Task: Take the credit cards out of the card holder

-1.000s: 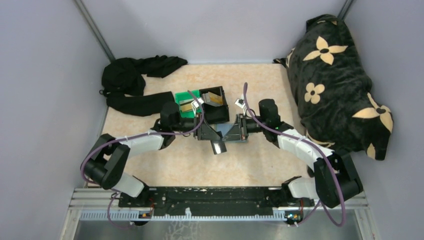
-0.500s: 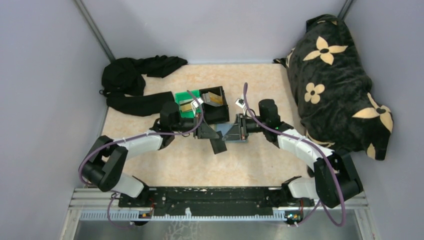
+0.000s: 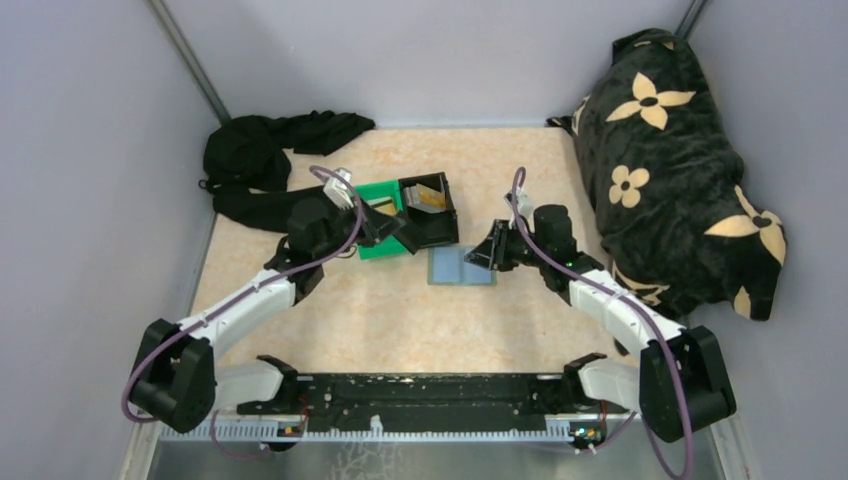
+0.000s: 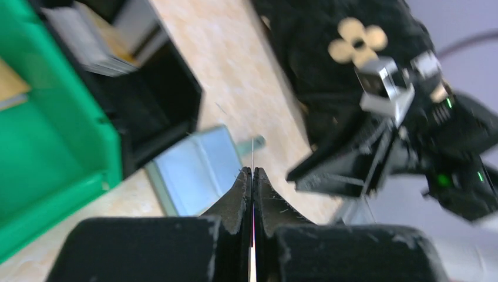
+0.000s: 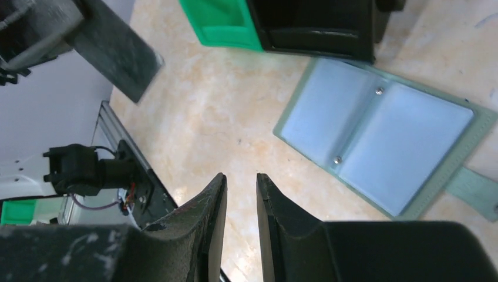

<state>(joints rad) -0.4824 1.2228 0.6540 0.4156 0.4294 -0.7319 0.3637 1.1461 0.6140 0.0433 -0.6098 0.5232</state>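
Observation:
The grey-blue card holder (image 3: 462, 266) lies open and flat on the table, also in the left wrist view (image 4: 197, 170) and the right wrist view (image 5: 376, 135). My left gripper (image 3: 392, 228) (image 4: 252, 170) hovers by the bins, shut on a thin dark credit card seen edge-on (image 4: 252, 154) and flat (image 5: 117, 53). My right gripper (image 3: 482, 256) (image 5: 241, 179) stands partly open with nothing in it, just right of the holder. More credit cards rest in the black bin (image 3: 428, 197) and a tan one in the green bin (image 3: 378, 207).
The green bin (image 3: 385, 245) and black bin (image 3: 440, 232) stand side by side behind the holder. A black flowered pillow (image 3: 680, 160) fills the right side. Black cloth (image 3: 265, 165) lies at the back left.
My left gripper shut on a card and took it from my right gripper, swinging left and back toward the bins. My right gripper let go of the card; the holder still lies flat.

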